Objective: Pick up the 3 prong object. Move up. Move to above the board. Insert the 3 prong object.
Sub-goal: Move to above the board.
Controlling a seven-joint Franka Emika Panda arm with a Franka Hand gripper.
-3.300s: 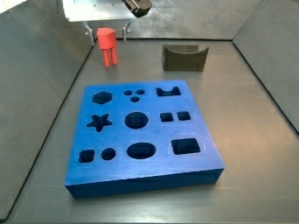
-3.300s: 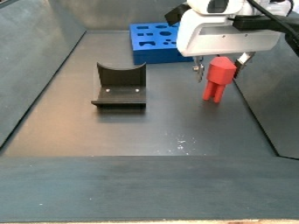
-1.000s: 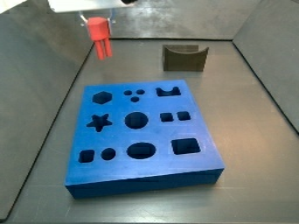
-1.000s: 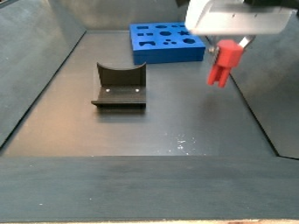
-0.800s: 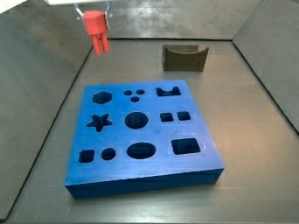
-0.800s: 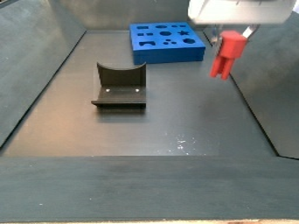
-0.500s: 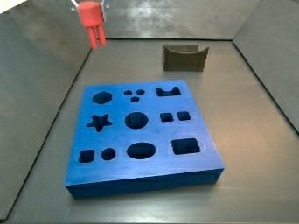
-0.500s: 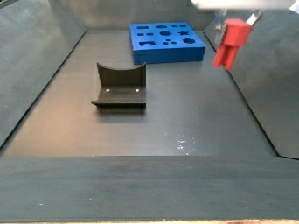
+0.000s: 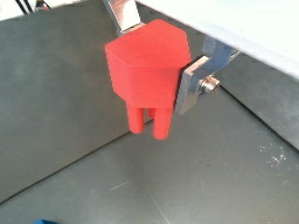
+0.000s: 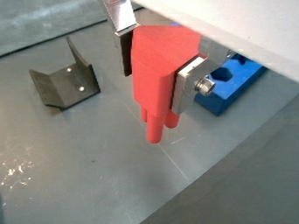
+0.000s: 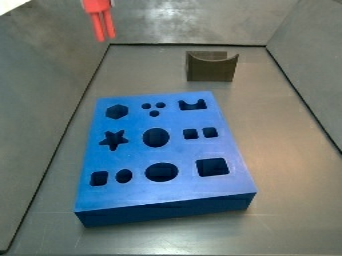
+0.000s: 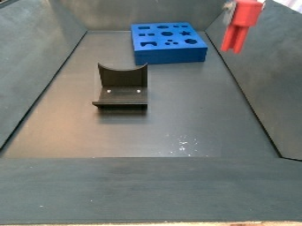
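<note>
Gripper (image 9: pixel 152 63): clamped on the 3 prong object (image 9: pixel 145 74), silver plates on either side of its blocky head in both wrist views; in both side views the gripper body is out of frame, only the piece shows at the top edge.
Fingers (image 10: pixel 188 85): dark pads flat against the head, piece looks straight, prongs pointing down, no visible tilt.
3 prong object, side views: upper left corner of a side view (image 11: pixel 98 18), upper right corner of a side view (image 12: pixel 245 23); well clear of the floor, not over the board.
Step in hand: judged as end of the lift, moving up and away from the board.
Board (image 11: pixel 160 150): blue, flat on the floor, centre of a side view; a corner shows beside the piece in a wrist view (image 10: pixel 230 81); well apart from the piece.
Target holes (image 11: pixel 154 106): three small round holes near the far edge of the board, between hexagon and notch cut-out; likely the socket.
How to do well: keep this height for the carry, hold the grip tight so the prongs don't rotate, line the prongs up with the three holes before descending, go down straight and slow.
Fixture (image 12: pixel 119 88): dark bracket on the floor, centre left of a side view; off the likely path.
</note>
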